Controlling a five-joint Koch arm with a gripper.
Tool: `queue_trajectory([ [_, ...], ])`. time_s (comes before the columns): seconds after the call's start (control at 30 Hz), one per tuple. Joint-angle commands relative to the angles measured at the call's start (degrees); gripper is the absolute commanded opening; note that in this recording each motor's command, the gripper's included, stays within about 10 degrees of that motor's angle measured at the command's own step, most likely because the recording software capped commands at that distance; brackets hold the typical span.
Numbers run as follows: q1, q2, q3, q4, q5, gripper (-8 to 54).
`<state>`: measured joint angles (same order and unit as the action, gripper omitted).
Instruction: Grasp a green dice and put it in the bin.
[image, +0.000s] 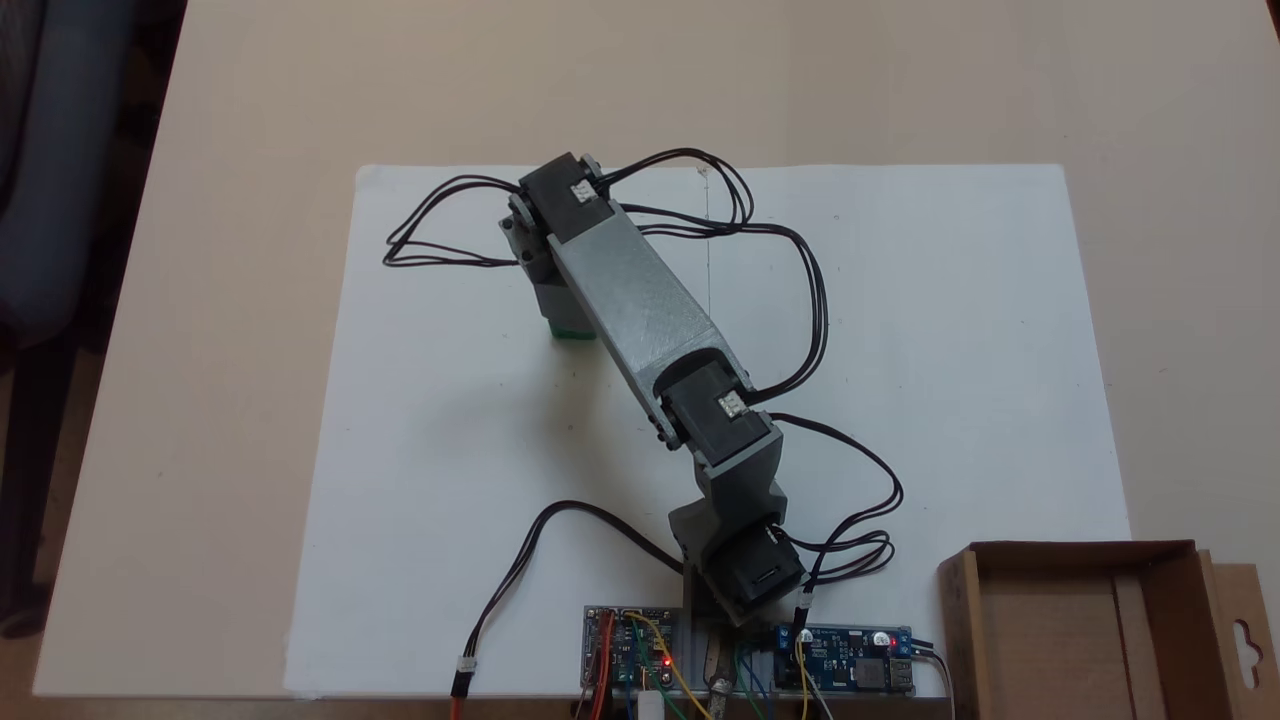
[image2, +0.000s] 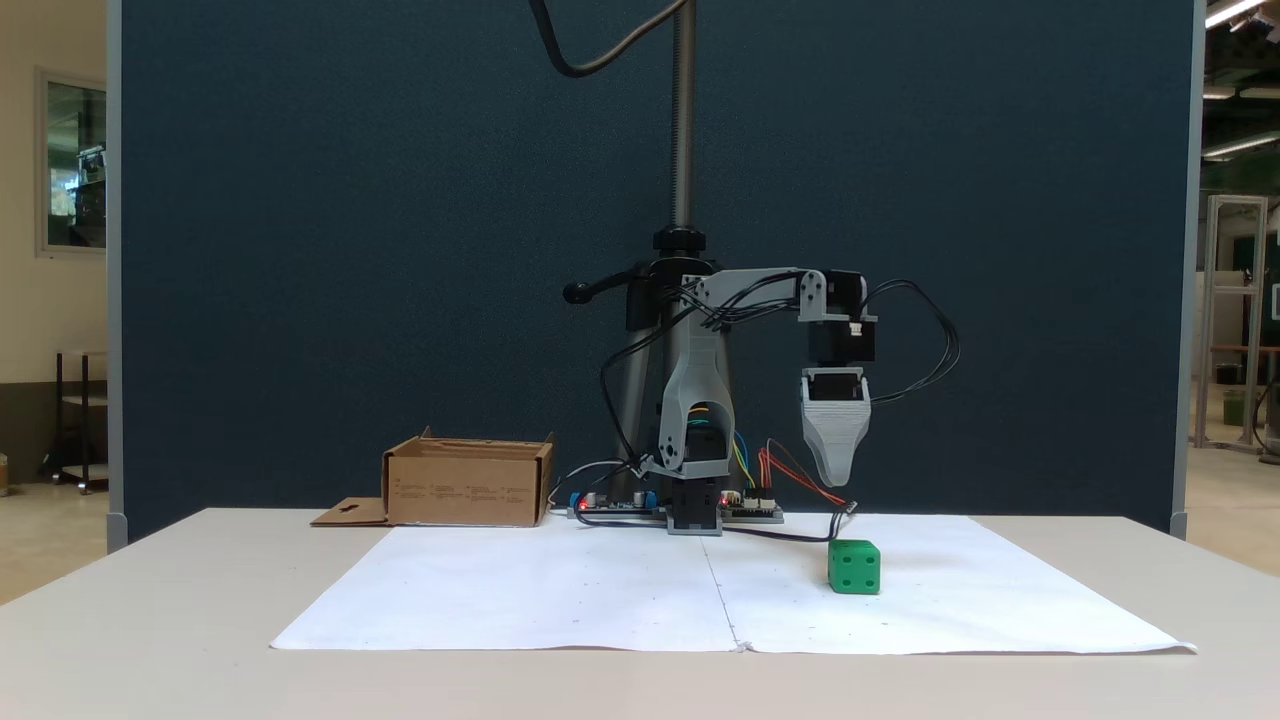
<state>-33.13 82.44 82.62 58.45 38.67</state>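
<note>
The green dice (image2: 854, 567) sits on the white paper, right of the arm's base in this fixed view. From above, only a sliver of the green dice (image: 570, 333) peeks out from under the arm. The gripper (image2: 835, 478) hangs point-down just above the dice, not touching it. Its grey jaws line up one behind the other, so whether they are open or shut is unclear. In the view from above, the gripper (image: 558, 312) is mostly covered by the forearm. The bin (image: 1085, 550), a brown cardboard box, stands empty at the lower right; from the side, the bin (image2: 465, 492) stands left of the base.
A white paper sheet (image: 930, 350) covers the table's middle. Circuit boards (image: 630, 650) and loose black cables (image: 810, 290) crowd the arm's base. A metal stand pole (image2: 683, 130) rises behind the arm, before a dark partition.
</note>
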Motion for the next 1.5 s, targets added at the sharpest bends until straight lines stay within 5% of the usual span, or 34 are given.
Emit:
queue_trajectory([
  [0.0,-0.4,1.2,-0.1,-3.0,6.2,43.2],
  [1.47,-2.3,-2.8,0.9,-9.2,11.3,43.1],
])
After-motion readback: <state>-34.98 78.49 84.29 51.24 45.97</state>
